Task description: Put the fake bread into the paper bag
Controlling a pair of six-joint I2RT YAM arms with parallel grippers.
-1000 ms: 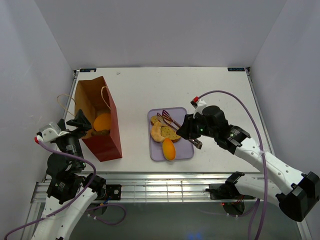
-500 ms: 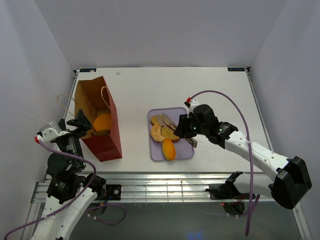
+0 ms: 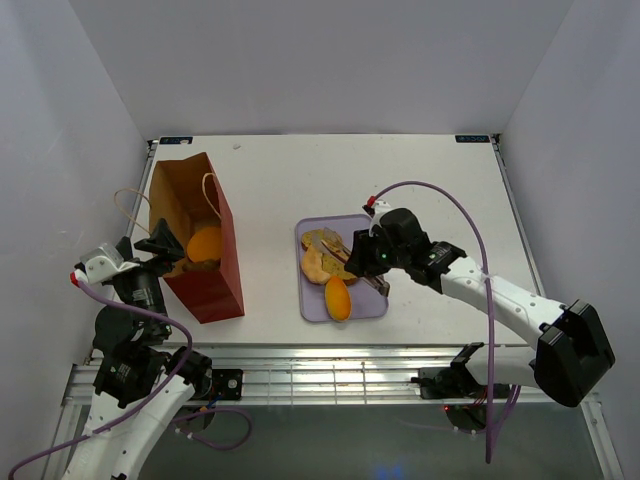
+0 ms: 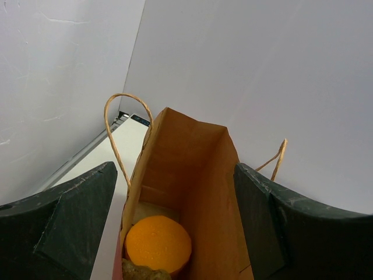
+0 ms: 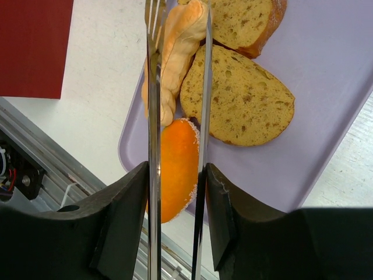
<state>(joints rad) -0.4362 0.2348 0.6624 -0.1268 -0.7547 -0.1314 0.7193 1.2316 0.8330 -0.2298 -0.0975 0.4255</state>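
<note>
Right gripper (image 5: 176,178) pinches metal tongs (image 5: 152,105), blades straddling the pale crescent roll (image 5: 182,35) on the lavender tray (image 5: 332,116); my left gripper (image 4: 175,175) gapes wide at the paper bag (image 4: 201,157) mouth. One orange bun (image 4: 157,244) sits inside.

We are looking at a robotics lab test cell, not a home or a shop. A bare white rectangular worktop (image 3: 280,180) is boxed in on three sides by plain pale grey panel walls (image 3: 320,60). Along its near edge runs a slotted aluminium mounting rail (image 3: 330,365). A white-and-black left robot arm (image 3: 125,340) and its right twin (image 3: 500,295) trail exposed purple cables (image 3: 470,215). The only food is orange and brown fake bread pieces (image 3: 338,297), plainly toy props.
</note>
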